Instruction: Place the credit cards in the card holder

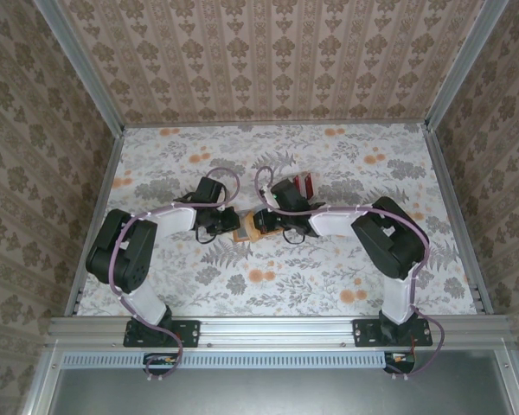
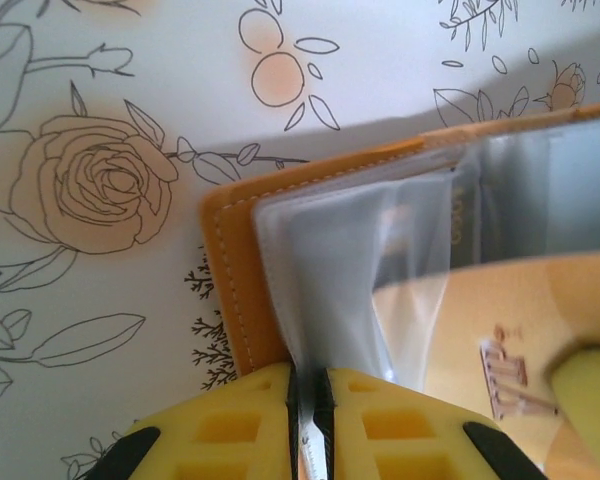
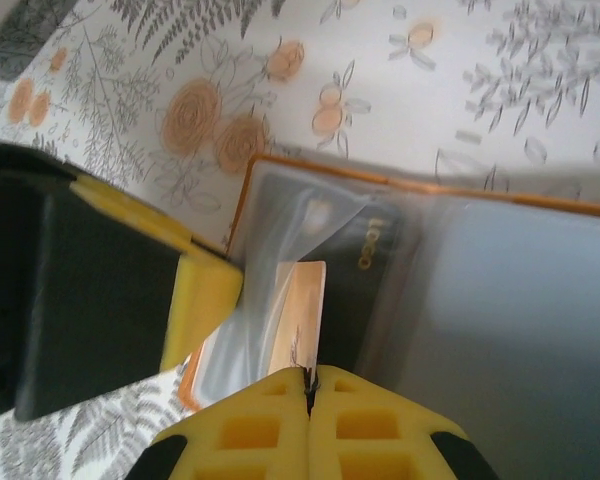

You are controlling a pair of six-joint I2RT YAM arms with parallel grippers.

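Seen from above, two robot arms reach inward and meet near the middle of a floral-patterned table [image 1: 346, 277]. An orange card holder [image 1: 249, 227] lies open and flat between them. A small stack of red and white striped credit cards [image 1: 305, 184] sits just behind the right arm's wrist, apart from the holder. In the left wrist view, the left hand [image 2: 308, 415] is closed, its yellow fingers [image 2: 230, 430] pinching the near edge of a clear sleeve [image 2: 330, 260] that belongs to the holder and lifting it off the stitched orange cover. In the right wrist view, the right hand [image 3: 308, 385] is also closed, gripping the near end of a thin tan card [image 3: 300, 315]. The far end of that card lies at the sleeve, though whether it is inside the pocket cannot be told. A dark card [image 3: 375, 275] with gold lettering lies under the plastic just beside the tan one. The left hand's black and yellow finger shows at the left of this view, touching the holder's edge.
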